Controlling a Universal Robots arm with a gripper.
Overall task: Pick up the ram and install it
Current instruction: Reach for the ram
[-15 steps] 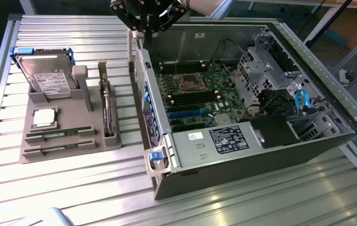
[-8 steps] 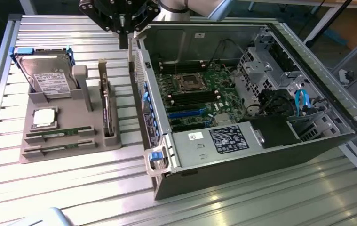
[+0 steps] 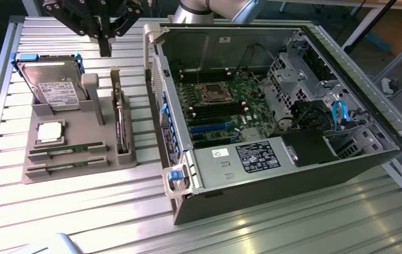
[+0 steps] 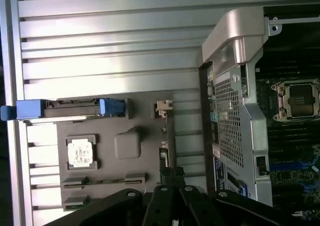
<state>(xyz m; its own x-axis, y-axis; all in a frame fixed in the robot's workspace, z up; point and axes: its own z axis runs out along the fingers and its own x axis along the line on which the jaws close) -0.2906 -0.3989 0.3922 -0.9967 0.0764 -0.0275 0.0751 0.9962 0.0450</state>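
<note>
- exterior view: the black gripper hangs above the far end of a grey holder on the slatted metal table. the open computer case is off to the exterior view's right.
- the fingers are pressed together into one narrow black bar, with nothing held between them.
- the ram sits on edge in a slot at the near end of the holder, green edge up.
- a second ram stick lies in the parallel slot just beside it, closer to the holder's front edge. both are well apart from the gripper.
- a silver processor chip lies flat in a recess just behind the ram slots.
- a hard drive with blue rails stands tilted at the holder's far end. of the holder's parts the expansion card is nearest to the gripper tips.
- a dark expansion card stands on edge along the holder's side, toward the case.
- the case lies on its side with the motherboard exposed and the processor socket near its middle.
- wrist view: the closed gripper is over the holder, close to the end of the expansion card.
- the ram is seated in its slot. the second ram stick is partly behind the gripper's black linkage.
- the processor chip, hard drive and case all show past the gripper.
</note>
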